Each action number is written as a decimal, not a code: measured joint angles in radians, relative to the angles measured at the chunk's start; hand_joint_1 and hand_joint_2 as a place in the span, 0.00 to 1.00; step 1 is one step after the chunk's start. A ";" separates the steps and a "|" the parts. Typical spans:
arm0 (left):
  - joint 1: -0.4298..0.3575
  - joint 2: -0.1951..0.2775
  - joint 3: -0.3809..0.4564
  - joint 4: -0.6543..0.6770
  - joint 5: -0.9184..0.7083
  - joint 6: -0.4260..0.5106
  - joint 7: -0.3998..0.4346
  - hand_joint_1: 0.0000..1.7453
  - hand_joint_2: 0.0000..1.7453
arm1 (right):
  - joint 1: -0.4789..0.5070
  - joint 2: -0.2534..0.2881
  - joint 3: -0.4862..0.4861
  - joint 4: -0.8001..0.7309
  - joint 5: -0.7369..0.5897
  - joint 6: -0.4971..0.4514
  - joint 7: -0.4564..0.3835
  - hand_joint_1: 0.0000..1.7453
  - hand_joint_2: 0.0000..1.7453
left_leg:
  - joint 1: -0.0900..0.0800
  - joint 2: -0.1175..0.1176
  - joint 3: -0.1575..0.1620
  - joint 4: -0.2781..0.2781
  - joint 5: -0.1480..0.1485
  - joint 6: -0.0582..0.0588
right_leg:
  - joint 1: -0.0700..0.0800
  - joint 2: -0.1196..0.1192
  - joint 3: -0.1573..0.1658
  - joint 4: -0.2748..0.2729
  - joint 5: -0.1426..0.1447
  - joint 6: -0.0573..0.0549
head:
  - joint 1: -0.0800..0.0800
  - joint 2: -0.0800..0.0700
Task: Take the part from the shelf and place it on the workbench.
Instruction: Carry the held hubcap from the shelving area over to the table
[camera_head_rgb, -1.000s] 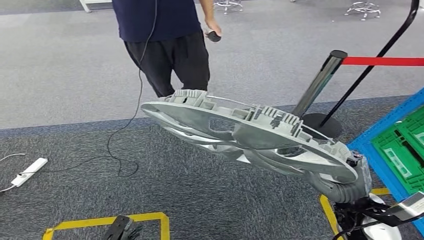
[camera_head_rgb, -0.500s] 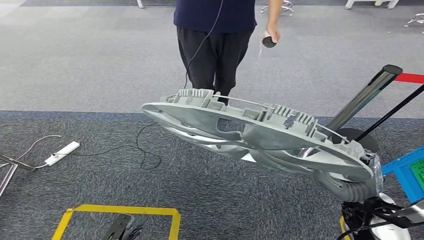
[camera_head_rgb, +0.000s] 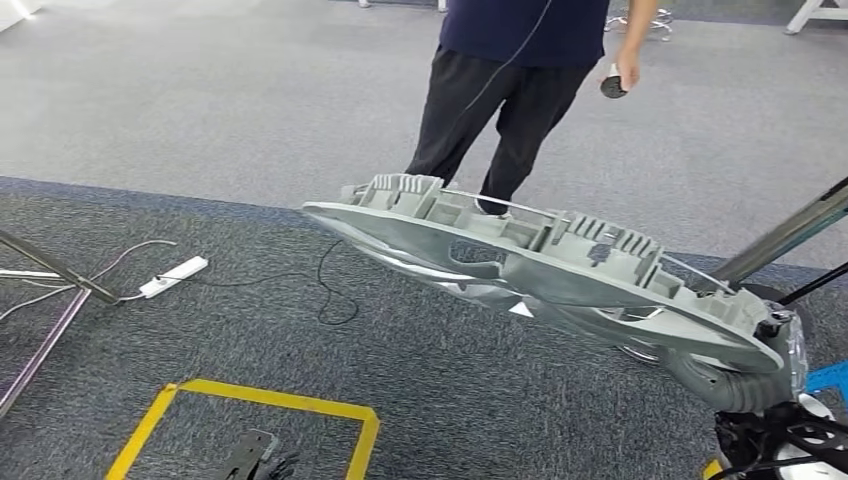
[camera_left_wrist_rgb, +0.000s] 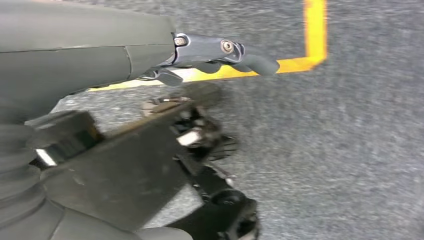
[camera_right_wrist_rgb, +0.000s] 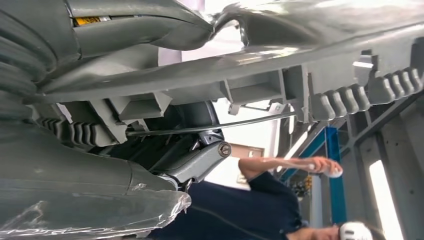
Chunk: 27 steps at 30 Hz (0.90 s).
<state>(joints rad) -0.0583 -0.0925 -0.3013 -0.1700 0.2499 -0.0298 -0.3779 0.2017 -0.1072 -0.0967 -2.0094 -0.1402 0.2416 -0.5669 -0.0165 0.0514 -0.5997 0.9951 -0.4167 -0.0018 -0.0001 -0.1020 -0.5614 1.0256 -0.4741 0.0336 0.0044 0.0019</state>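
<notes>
My left hand hangs low over the carpet near yellow floor tape, fingers curled in on nothing. My right hand grips the part, a big grey ribbed metal casting, held tilted above the floor. No writing on it is readable. Beyond stands a person.
</notes>
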 joint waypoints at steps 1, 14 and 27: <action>0.006 0.000 -0.003 0.000 -0.004 0.001 0.004 0.00 1.00 | 0.005 0.000 -0.005 -0.006 -0.001 0.000 -0.002 1.00 1.00 | 0.001 -0.011 0.002 -0.003 0.001 0.005 | -0.002 -0.001 0.002 0.001 -0.004 0.006 | 0.001 0.000; 0.013 0.005 -0.014 0.000 0.006 0.005 -0.034 0.00 1.00 | 0.010 -0.004 -0.065 -0.032 -0.008 0.008 -0.007 1.00 1.00 | 0.014 -0.164 0.005 0.002 0.005 0.004 | -0.021 0.174 -0.017 0.012 0.010 0.019 | 0.014 0.000; 0.006 0.002 -0.016 0.000 -0.007 -0.003 -0.035 0.00 1.00 | 0.007 -0.004 -0.066 -0.037 0.005 0.016 -0.009 1.00 1.00 | 0.004 -0.012 -0.029 0.080 -0.016 -0.009 | -0.008 0.028 -0.010 0.008 0.010 -0.015 | 0.001 0.000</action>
<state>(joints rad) -0.0522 -0.0901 -0.3173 -0.1700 0.2425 -0.0326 -0.4128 0.2088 -0.1114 -0.1625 -2.0462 -0.1351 0.2578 -0.5762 -0.0125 0.0398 -0.6284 1.0748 -0.4323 -0.0105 -0.0079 -0.0737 -0.5714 1.0337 -0.4645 0.0189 0.0051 0.0019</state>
